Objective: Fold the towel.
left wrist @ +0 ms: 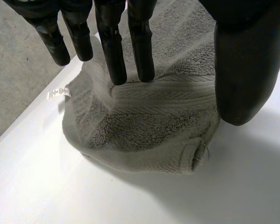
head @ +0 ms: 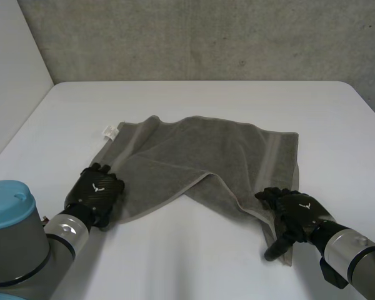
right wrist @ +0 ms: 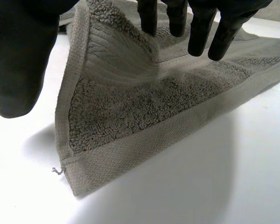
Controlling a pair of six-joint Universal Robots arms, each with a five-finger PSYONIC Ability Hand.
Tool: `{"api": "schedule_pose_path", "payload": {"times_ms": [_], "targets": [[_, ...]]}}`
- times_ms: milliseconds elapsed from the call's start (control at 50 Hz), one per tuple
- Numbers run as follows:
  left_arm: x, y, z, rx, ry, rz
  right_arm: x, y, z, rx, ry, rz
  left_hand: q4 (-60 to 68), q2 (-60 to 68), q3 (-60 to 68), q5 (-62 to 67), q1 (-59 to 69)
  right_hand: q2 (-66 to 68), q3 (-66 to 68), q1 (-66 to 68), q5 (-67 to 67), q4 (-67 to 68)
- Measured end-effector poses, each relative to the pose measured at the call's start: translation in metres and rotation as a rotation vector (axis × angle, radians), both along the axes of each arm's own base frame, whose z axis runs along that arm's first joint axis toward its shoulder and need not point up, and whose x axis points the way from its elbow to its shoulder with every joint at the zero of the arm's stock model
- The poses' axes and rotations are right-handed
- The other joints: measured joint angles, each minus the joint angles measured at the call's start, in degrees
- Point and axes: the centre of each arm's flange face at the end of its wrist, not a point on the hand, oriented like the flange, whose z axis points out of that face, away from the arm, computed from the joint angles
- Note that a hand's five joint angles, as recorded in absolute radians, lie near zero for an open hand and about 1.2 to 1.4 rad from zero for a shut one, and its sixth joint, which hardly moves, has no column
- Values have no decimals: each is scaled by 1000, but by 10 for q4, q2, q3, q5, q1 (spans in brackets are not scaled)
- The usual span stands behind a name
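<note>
A grey towel [head: 206, 156] lies on the white table [head: 206, 100], its near edge folded over into a slanting flap. My left hand [head: 99, 189] rests on the towel's near left corner. In the left wrist view its straight fingers [left wrist: 114, 46] touch the bunched corner [left wrist: 144, 126], and the thumb [left wrist: 245, 70] stands apart beside it. My right hand [head: 298, 212] sits on the near right corner. There the fingers [right wrist: 196, 28] hover straight over the cloth [right wrist: 144, 102], with the thumb [right wrist: 18, 56] off its edge above the table. Neither hand grips the towel.
A small white label [head: 109, 132] sticks out at the towel's far left corner, also seen past my left fingertips [left wrist: 59, 93]. A grey wall runs behind the table. Bare table surrounds the towel on all sides.
</note>
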Motion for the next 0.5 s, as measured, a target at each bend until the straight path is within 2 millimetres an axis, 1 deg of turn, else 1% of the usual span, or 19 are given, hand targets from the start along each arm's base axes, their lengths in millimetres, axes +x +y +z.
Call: {"api": "schedule_pose_path", "payload": {"times_ms": [120, 300, 400, 500], "targets": [[2, 2, 3, -2, -14, -1, 0, 0, -1, 1, -1, 2, 0, -37, 0, -48, -35, 0, 0, 0, 0, 0], [6, 15, -4, 29, -68, -20, -1, -1, -3, -2, -2, -3, 0, -46, 0, -62, -47, 0, 0, 0, 0, 0], [8, 16, -5, 32, -74, -19, -2, -1, -4, -2, -2, -5, 0, -46, 0, -62, -47, 0, 0, 0, 0, 0], [10, 14, -5, 32, -73, -9, -1, -1, -7, 6, -1, -3, 0, -46, 0, -61, -47, 0, 0, 0, 0, 0]]}}
